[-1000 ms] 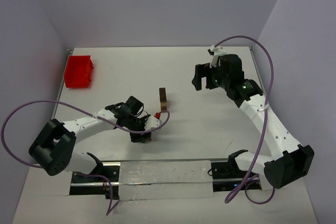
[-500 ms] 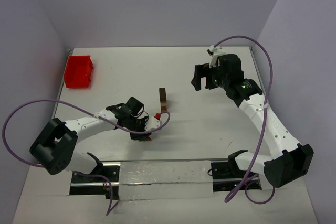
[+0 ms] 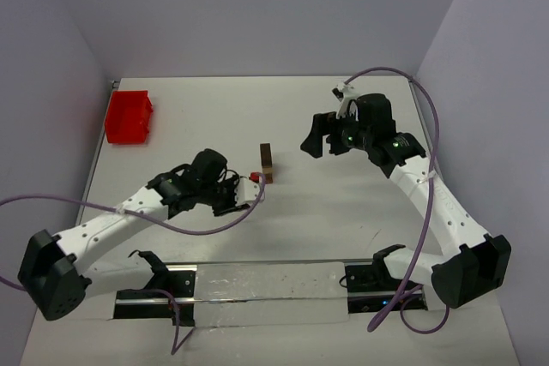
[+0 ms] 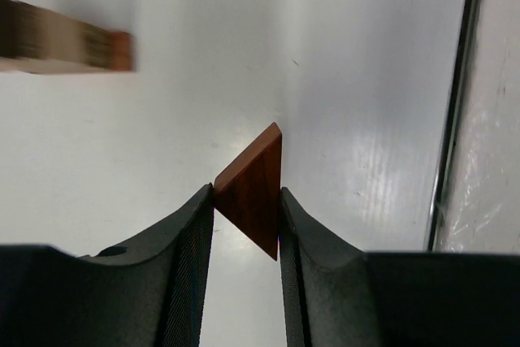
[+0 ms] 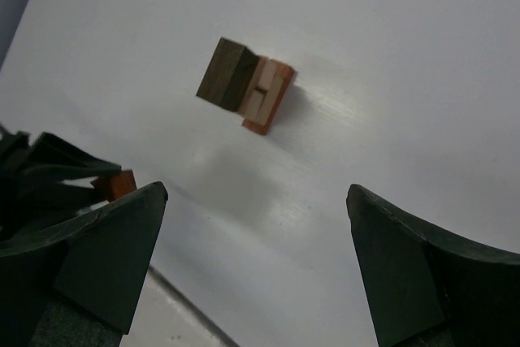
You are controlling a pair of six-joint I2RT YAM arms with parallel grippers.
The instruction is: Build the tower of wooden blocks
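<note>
Nearest the bases, the left arm is bent, its end effector raised over the surface (image 3: 334, 212), where a second ago it was folded back with its wrist bent down over a spot closer to the near edge. The left end effector (image 3: 247, 186) has since travelled away from that spot and toward the middle. It has narrowed from a wider gap and now holds the triangular wedge (image 4: 253, 193). In the left wrist view the reddish-brown piece is pinched flat between both fingers (image 4: 188, 258), with one corner pointing out past the tips. Just beyond it stands the wood block tower (image 3: 268, 163), a short upright stack with a dark block on top and tan and reddish blocks under it, in the same place as before. From above the wedge sits just beside the tower's foot, and the left wrist view shows a gap between them. Past the tower and to its right, the right end effector (image 3: 324, 139) hangs over the surface with its jaws spread wide and nothing between them. It has drifted a little toward the tower since the earlier frame. Farthest off, the red tray (image 3: 129, 116) rests unmoved at the far left corner.
</note>
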